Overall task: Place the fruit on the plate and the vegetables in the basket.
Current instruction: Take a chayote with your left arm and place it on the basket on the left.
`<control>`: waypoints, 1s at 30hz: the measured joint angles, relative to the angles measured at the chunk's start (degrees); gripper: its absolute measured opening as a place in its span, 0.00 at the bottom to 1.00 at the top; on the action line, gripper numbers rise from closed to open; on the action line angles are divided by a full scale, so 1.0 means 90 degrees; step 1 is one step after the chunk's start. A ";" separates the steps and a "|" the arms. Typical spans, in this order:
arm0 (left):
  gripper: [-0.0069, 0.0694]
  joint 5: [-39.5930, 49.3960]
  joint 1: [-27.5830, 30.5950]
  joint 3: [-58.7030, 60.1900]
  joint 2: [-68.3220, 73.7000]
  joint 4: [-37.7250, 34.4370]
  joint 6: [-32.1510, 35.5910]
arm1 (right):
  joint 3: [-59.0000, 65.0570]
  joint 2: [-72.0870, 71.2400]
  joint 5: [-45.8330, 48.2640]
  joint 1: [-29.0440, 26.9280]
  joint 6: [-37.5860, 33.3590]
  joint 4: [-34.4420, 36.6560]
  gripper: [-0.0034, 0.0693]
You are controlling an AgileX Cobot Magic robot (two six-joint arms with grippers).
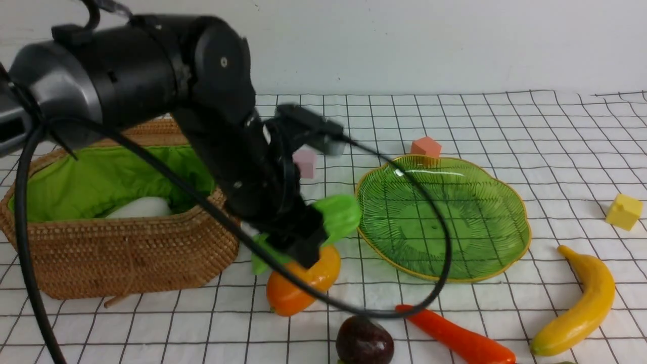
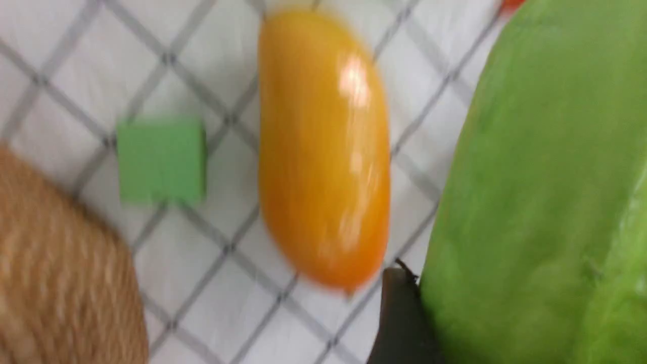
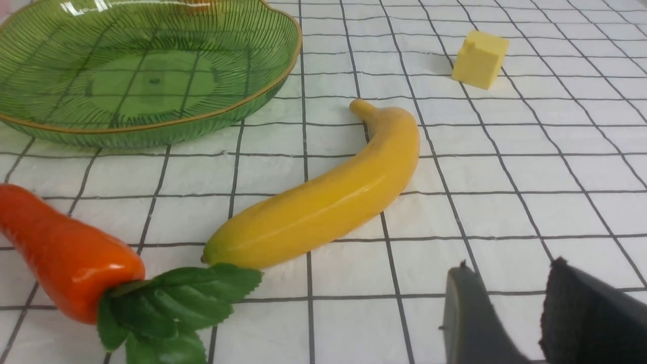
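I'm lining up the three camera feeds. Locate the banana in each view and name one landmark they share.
Front view: the banana lies at lower right, to the right of the plate.
Left wrist view: not in it.
Right wrist view: the banana lies across the middle of the picture.
Shared landmark, front and right wrist views only: the yellow cube, beyond the banana's stem end.

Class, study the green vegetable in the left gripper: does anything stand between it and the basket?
Nothing visible blocks it. The green vegetable, held by the left gripper, hangs over the mango, close beside the basket. Only the basket's own near wall lies between them; the green cube sits low on the cloth beside it.
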 joint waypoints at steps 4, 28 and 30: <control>0.67 -0.1397 0.0000 -0.0583 0.0357 -0.0906 0.0000 | 0.0000 0.0000 0.0000 0.0000 0.0000 0.0000 0.38; 0.67 -0.1940 0.0000 -0.2232 0.3055 -0.1610 -0.0624 | 0.0000 0.0000 0.0000 0.0000 0.0000 0.0000 0.38; 0.68 -0.1945 0.0000 -0.2232 0.3055 -0.1610 -0.0624 | 0.0000 0.0000 0.0000 0.0000 0.0000 0.0000 0.38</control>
